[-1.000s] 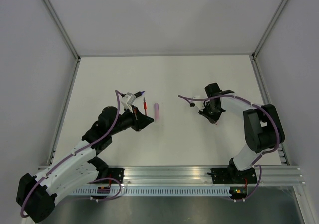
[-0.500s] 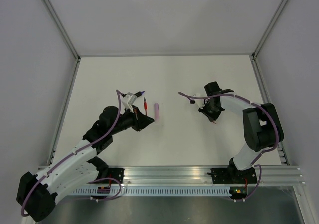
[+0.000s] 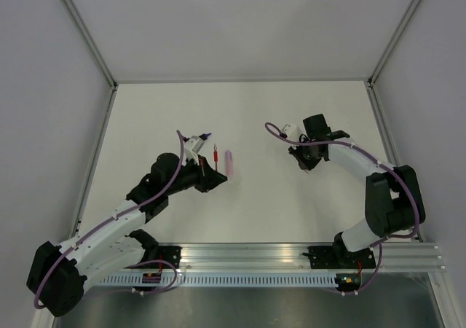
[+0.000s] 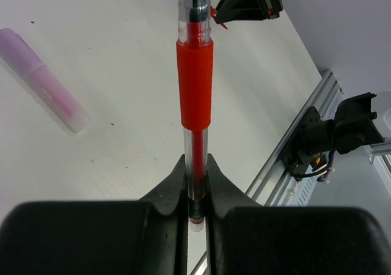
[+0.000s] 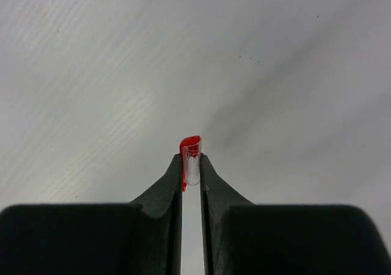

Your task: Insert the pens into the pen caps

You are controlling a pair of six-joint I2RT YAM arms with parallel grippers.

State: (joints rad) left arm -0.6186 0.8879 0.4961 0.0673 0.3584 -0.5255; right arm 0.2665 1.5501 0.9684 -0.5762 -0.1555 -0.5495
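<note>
My left gripper is shut on the rear end of the red pen, which sticks straight out from its jaws. My right gripper is shut on the small red-and-clear pen cap, held off the table with its red end outward. In the left wrist view the pen's front end points toward the right gripper. A pale pink pen lies on the white table just right of the left gripper.
An aluminium rail runs along the near edge by the arm bases. Grey enclosure walls and frame posts bound the white table on the left, right and back.
The right gripper has closed on the red cap and moved toward the back of the table with it. The left arm has shifted slightly right with the red pen.
</note>
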